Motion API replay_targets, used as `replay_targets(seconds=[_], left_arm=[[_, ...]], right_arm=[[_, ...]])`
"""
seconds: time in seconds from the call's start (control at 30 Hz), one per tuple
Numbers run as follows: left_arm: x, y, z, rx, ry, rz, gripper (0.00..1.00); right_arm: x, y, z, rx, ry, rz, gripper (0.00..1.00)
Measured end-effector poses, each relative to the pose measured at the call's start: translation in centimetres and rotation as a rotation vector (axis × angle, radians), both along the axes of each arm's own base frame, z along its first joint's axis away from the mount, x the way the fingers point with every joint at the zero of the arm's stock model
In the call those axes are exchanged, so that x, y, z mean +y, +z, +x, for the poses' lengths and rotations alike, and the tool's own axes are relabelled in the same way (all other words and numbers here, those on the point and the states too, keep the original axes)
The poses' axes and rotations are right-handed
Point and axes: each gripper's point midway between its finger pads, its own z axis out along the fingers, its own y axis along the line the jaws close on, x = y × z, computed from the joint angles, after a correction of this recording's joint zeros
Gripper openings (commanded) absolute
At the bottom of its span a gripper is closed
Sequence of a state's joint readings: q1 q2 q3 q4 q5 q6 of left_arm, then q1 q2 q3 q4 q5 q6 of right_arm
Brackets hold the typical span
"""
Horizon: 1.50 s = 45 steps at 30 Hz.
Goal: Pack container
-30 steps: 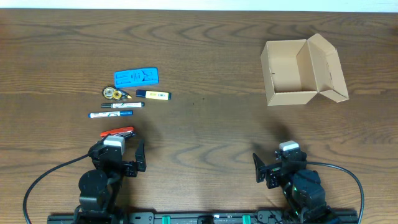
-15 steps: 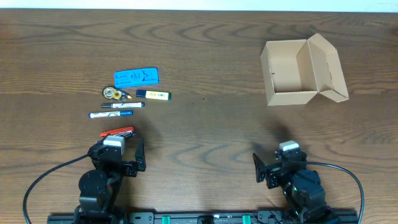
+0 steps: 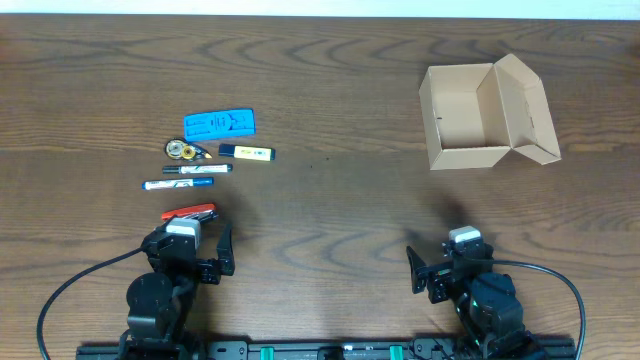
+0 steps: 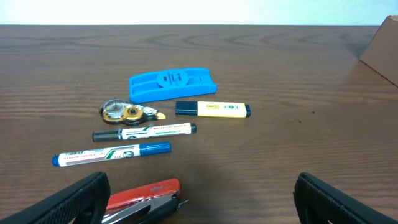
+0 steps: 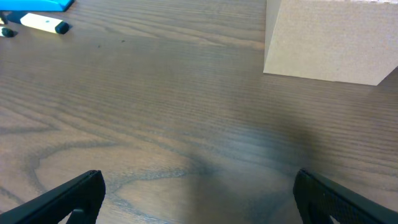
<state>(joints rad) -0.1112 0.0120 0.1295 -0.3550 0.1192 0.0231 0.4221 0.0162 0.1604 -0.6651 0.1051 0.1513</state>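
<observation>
The tan cardboard container (image 3: 470, 118) sits open at the far right, its flap lid leaning out to the right; its side wall shows in the right wrist view (image 5: 329, 40). At the left lie a blue plastic holder (image 3: 219, 123), a correction tape roller (image 3: 181, 150), a yellow highlighter (image 3: 246, 152), a black marker (image 3: 197, 169), a blue marker (image 3: 177, 184) and a red stapler (image 3: 189, 212). My left gripper (image 3: 190, 258) is open and empty just in front of the red stapler (image 4: 140, 194). My right gripper (image 3: 450, 268) is open and empty, well short of the container.
The wooden table (image 3: 330, 100) fills the view, with a pale wall strip along its far edge. Black cables loop beside both arm bases at the near edge. The left wrist view shows the blue holder (image 4: 172, 84), the highlighter (image 4: 212, 109) and both markers (image 4: 144, 132).
</observation>
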Motion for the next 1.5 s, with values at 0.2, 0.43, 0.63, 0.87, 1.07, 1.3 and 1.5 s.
replay_targets(seconds=[0.2, 0.43, 0.63, 0.87, 1.07, 1.3, 1.5], left_arm=[[0.0, 0.0, 0.0, 0.0, 0.0, 0.0, 0.95], [0.0, 0.0, 0.0, 0.0, 0.0, 0.0, 0.95], [0.0, 0.0, 0.0, 0.0, 0.0, 0.0, 0.95], [0.0, 0.0, 0.0, 0.0, 0.0, 0.0, 0.95], [0.0, 0.0, 0.0, 0.0, 0.0, 0.0, 0.95], [0.0, 0.0, 0.0, 0.0, 0.001, 0.0, 0.95], [0.1, 0.0, 0.0, 0.0, 0.004, 0.001, 0.95]], right_arm=[[0.0, 0.0, 0.0, 0.0, 0.0, 0.0, 0.99], [0.0, 0.0, 0.0, 0.0, 0.0, 0.0, 0.99], [0.0, 0.0, 0.0, -0.001, 0.0, 0.001, 0.99], [0.6, 1.0, 0.4, -0.02, -0.015, 0.085, 0.99], [0.9, 1.5, 0.5, 0.063, -0.165, 0.401, 0.99], [1.6, 5.7, 2.1, -0.053, -0.183, 0.615, 0.99], [1.1, 6.4, 3.5, -0.045, -0.234, 0.604, 0.94]])
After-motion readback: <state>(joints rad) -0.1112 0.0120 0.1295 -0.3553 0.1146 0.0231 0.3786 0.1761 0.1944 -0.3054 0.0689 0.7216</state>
